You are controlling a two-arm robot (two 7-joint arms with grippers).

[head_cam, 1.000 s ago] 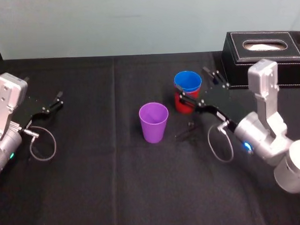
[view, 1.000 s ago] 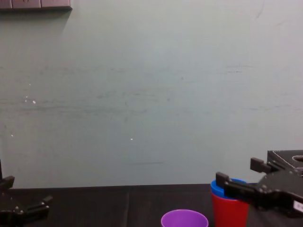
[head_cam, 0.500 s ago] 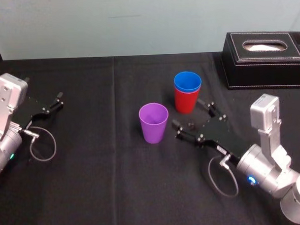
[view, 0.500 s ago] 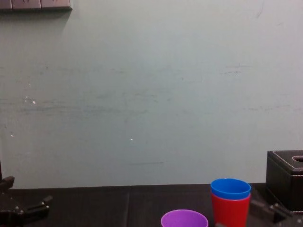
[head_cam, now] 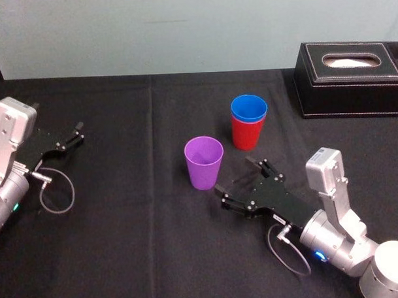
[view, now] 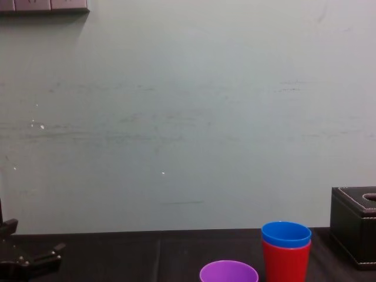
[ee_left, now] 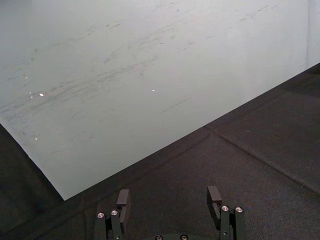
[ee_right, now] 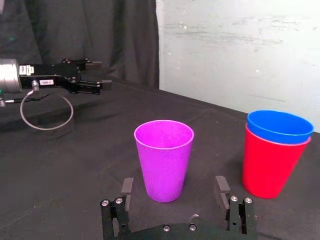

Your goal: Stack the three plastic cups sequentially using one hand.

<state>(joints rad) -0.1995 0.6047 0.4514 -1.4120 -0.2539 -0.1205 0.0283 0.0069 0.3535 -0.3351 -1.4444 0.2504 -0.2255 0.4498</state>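
My right gripper (head_cam: 238, 176), jaws wide and empty, sits just lower right of the purple cup (head_cam: 204, 162) at centre frame, which looks light, smooth, probably slippery and squashable, so I favour a gentle mid-wall pinch, with the blue cup (head_cam: 248, 108) nested in the red cup (head_cam: 245, 137) above right and my left gripper (head_cam: 74, 134) parked far left.

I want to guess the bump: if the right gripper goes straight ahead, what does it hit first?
Probably the purple cup, standing just ahead of the open right gripper, in line with the gap between its fingers.
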